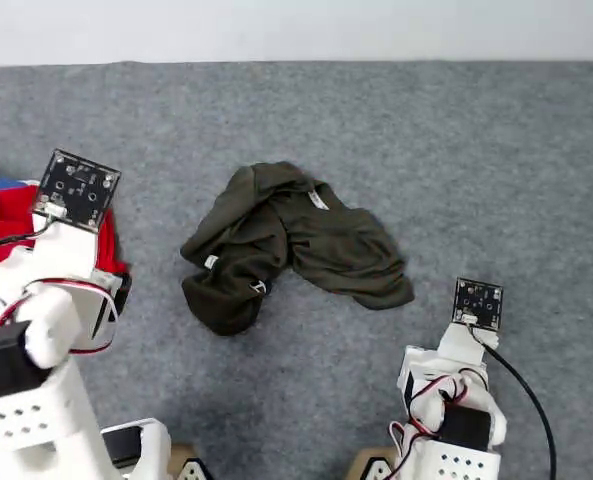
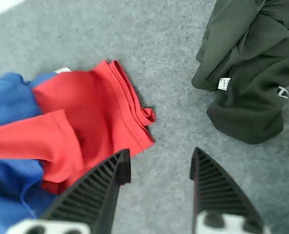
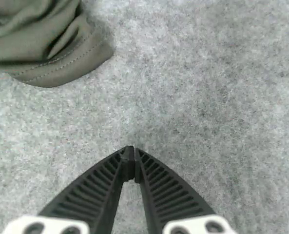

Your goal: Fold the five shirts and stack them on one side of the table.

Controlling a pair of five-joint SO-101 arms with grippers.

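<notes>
Noting olive shirt lying crumpled mid-frame, red shirt at left edge. Finding left gripper gaping, holding nothing; right gripper pressing closed, empty.

An olive shirt lies crumpled, apparently unfolded, on the grey table.

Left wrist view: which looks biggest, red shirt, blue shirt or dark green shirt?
1. red shirt and dark green shirt: about alike; the green one runs off the picture.
2. blue shirt: smallest, partly under the red one.
</notes>
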